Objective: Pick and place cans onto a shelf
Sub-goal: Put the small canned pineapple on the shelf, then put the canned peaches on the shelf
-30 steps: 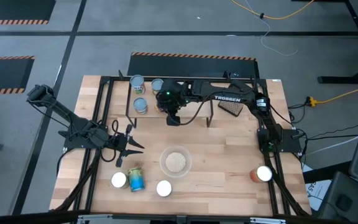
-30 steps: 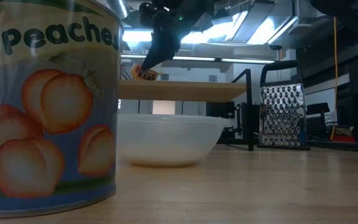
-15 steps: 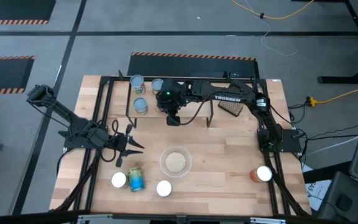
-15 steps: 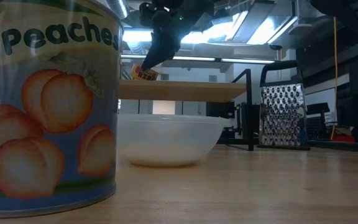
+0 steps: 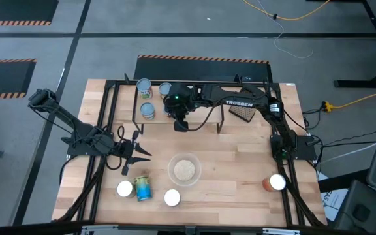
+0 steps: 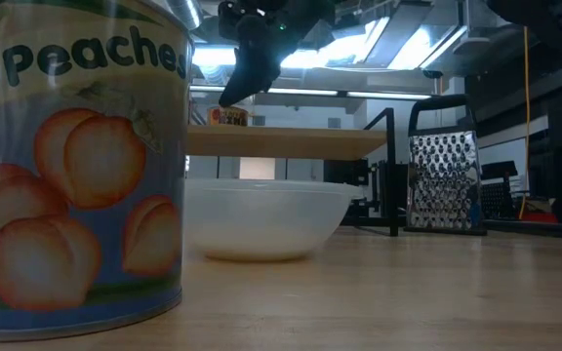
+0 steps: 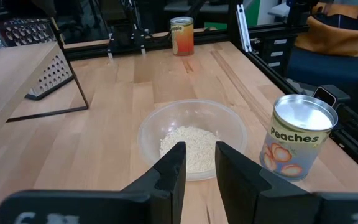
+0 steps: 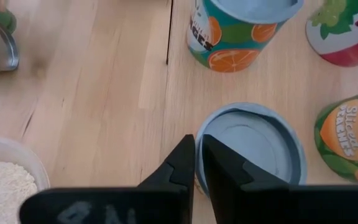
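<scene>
1. Light-wood shelf [image 5: 204,111] at the table's far edge carries three cans in the high view: two in the back row [image 5: 144,85] and [image 5: 164,89], one in front [image 5: 147,110]. A fourth, with a pale blue lid [image 8: 252,144], sits directly beneath the right gripper [image 8: 197,163] in its wrist view.
2. Your right gripper hovers over that lid with its fingers almost touching each other and the can's rim between them; in the low view the small can [image 6: 228,116] stands on the board on its own, just below the arm.
3. Your left gripper [image 7: 196,163] waits near the table's left side, fingers a narrow gap apart and empty, facing the plastic bowl of grains [image 7: 192,144].
4. Still to shelve: the Peaches can [image 5: 142,188], two white-topped cans [image 5: 125,189] and [image 5: 172,196] at the near edge, and one [image 5: 276,182] near the right.
5. Expect rigid metal cans, smooth and probably slippery, with some weight if full. Grip across the label mid-height, not the lid rim.
</scene>
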You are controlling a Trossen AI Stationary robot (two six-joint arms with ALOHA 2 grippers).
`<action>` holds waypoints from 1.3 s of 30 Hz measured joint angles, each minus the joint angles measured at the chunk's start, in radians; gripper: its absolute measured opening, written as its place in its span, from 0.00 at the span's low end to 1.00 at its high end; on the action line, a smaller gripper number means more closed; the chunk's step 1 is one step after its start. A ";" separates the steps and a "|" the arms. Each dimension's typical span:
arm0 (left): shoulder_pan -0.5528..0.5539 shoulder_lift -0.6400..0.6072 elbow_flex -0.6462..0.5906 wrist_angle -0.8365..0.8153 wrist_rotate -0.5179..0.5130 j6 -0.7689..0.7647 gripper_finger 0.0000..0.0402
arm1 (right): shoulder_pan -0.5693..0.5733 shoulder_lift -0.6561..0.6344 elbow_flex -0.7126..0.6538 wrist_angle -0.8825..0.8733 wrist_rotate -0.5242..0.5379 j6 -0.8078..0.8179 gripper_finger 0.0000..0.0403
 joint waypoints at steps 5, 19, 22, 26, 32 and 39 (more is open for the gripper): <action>0.000 0.000 0.000 0.000 0.000 0.000 0.20 | 0.000 -0.007 -0.001 0.010 0.000 0.000 0.09; 0.000 0.000 0.000 0.000 0.008 -0.003 0.20 | 0.051 -0.015 0.271 -0.257 0.000 0.000 0.09; 0.000 0.000 0.000 0.000 0.008 -0.009 0.20 | 0.082 -0.020 0.299 -0.335 0.000 0.000 0.09; 0.000 0.000 0.000 0.000 0.008 -0.011 0.20 | 0.130 -0.044 0.279 -0.407 0.000 0.002 0.09; 0.000 0.000 0.000 0.003 0.007 -0.101 0.20 | 0.208 -0.051 0.278 -0.485 0.000 0.008 0.09; 0.000 0.000 0.000 0.012 0.007 -0.168 0.20 | 0.272 -0.051 0.278 -0.510 -0.061 0.008 0.09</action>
